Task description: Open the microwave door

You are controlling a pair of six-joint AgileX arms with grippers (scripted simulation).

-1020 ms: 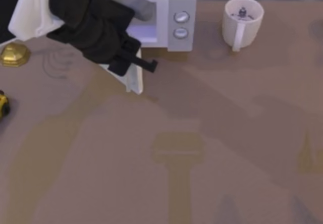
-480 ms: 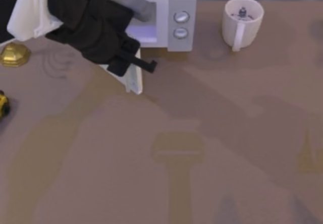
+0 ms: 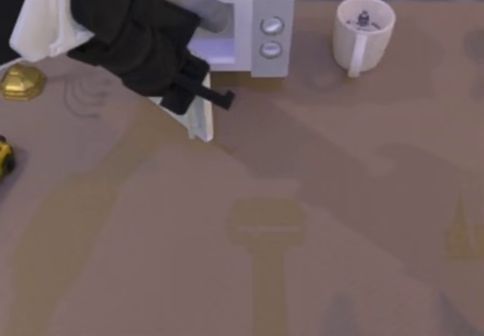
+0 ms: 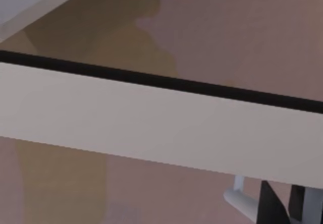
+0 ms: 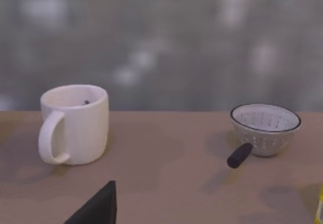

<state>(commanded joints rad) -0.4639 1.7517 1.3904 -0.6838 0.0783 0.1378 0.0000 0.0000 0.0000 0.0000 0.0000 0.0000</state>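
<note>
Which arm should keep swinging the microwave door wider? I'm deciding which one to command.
Left. Its gripper is already at the microwave door, which stands swung out from the microwave. The right arm isn't in the top view.

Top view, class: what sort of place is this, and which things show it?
Probably a mock kitchen tabletop: a small boxy light-grey microwave with its flat light-grey door swung open, a white handled mug, and a small gold object on a brown table.
</note>
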